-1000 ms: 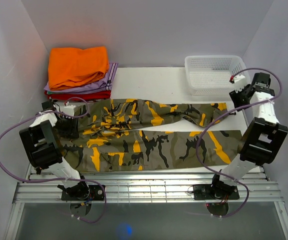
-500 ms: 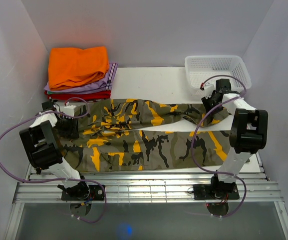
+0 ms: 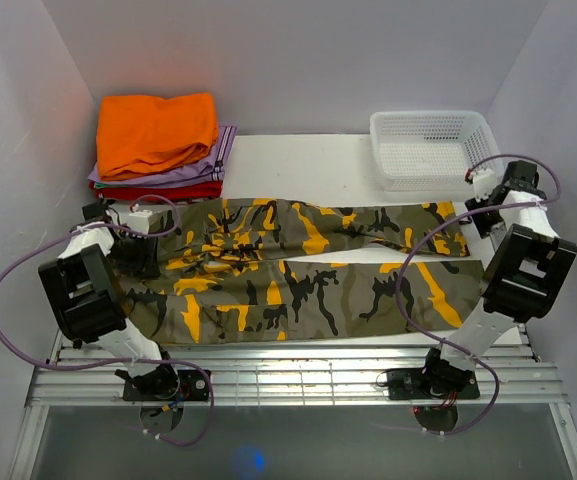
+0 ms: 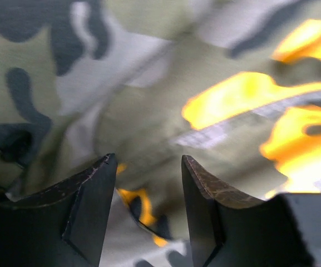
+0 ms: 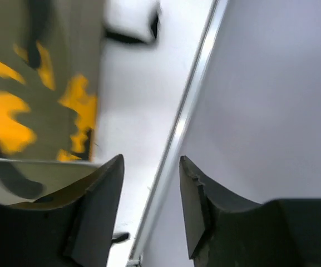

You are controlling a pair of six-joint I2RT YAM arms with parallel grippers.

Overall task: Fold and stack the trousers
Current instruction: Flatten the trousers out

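The camouflage trousers (image 3: 298, 290) lie spread flat across the table, waist at the left and both legs running to the right. My left gripper (image 3: 136, 252) sits low over the waist end. In the left wrist view it (image 4: 149, 158) is open, with the camouflage cloth (image 4: 149, 83) close beneath the fingers and nothing pinched between them. My right gripper (image 3: 485, 212) is just past the upper leg's hem at the table's right edge. In the right wrist view it (image 5: 151, 158) is open and empty, and the leg's hem (image 5: 32, 100) lies to its left.
A folded orange garment (image 3: 156, 130) lies on lilac and red folded clothes (image 3: 163, 182) at the back left. A white mesh basket (image 3: 430, 148) stands at the back right. The right wall (image 5: 271, 83) is close beside the right gripper.
My right arm swung in over the upper leg's end, then back out to the right edge. The upper leg's end now lies flatter and reaches further right. The left arm has not moved.
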